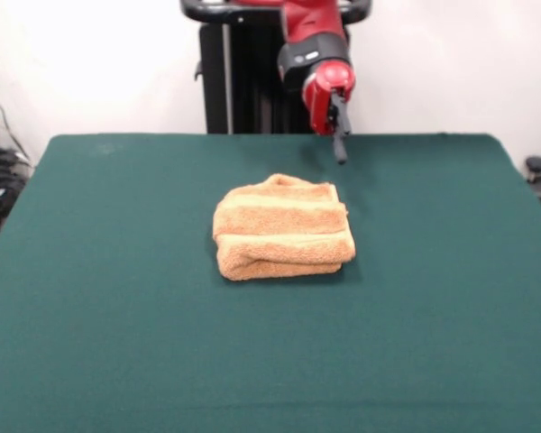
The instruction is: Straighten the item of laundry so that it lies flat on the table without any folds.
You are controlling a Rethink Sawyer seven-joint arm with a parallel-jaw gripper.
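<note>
We see an evenly lit scene, bright and soft, with no hard glare anywhere. The white wall (90,63) across the upper part of the frame is nearly washed out. Light seems to fall from above: the towel (282,227) throws only a thin dark shadow along its lower edge and lower right corner, and a faint soft shadow lies on the tabletop (117,343) just below the tool (340,149). The whole picture is slightly soft, and the tool's outline is blurred. The tabletop's edges look straight, with no clear distortion at the frame's borders.
</note>
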